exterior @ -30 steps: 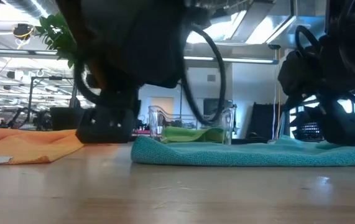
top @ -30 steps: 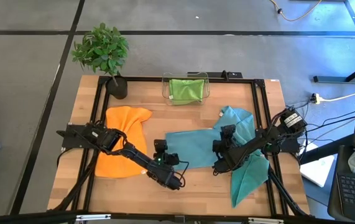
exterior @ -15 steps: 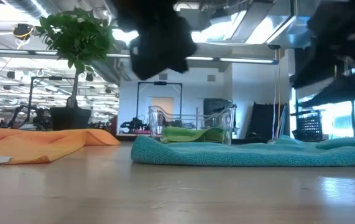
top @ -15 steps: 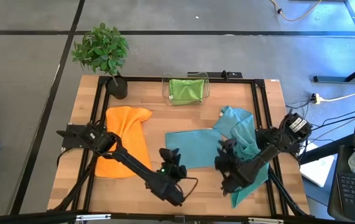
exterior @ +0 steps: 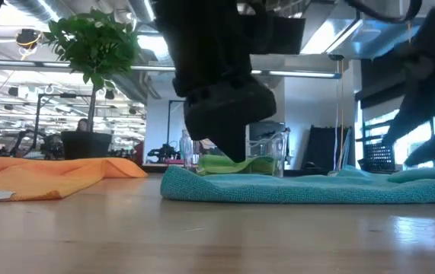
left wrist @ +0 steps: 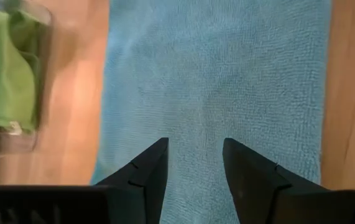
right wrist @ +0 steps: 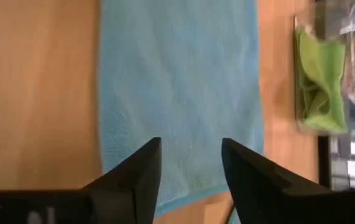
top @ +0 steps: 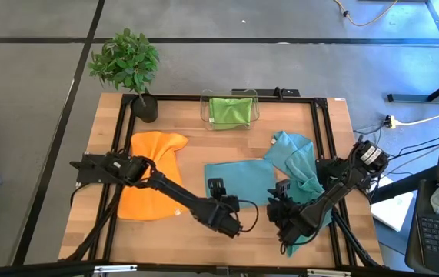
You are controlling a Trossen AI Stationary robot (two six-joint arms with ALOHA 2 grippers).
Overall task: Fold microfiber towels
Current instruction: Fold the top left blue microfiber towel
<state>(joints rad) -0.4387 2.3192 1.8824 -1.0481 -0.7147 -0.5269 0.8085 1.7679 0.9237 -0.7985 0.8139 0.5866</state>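
Two dark robot arms poised over a soft teal microfiber towel point(top: 238, 183) lying flat at centre frame on a pale wooden table point(top: 188, 111), high view. Left gripper point(top: 231, 218) at lower centre, fingers over the towel's near left part; right gripper point(top: 287, 218) beside it to the right, by the near right corner; a second, crumpled teal cloth point(top: 302, 165) meets the far right corner toward right of frame. Both sets of fingers parted with a clear gap, holding nothing: left wrist view looks past the left pair point(left wrist: 193, 171) straight onto towel pile, right wrist view the same past the right pair point(right wrist: 189, 168).

Flat orange microfiber towel point(top: 151, 173) spread at left of frame, under the left arm. Folded lime green towel point(top: 230, 110) sitting inside a clear plastic bin point(top: 204, 106) at top centre, next to a small potted green plant point(top: 127, 65) at upper left.

Judged light, limp and non-slip: likely to drape and sag once lifted, with no stiffness to hold a crease unaided. Best taken at the two near corners or along the near hem, one gripper each, pinching a single layer.

Low view, level with the tabletop, alone showing the teal towel's thickness, a low plush band point(exterior: 301, 186), and a gripper hanging just above it. High view alone giving the full layout and which arm is which. Wrist views alone revealing the weave and the straight edges against bare wood.
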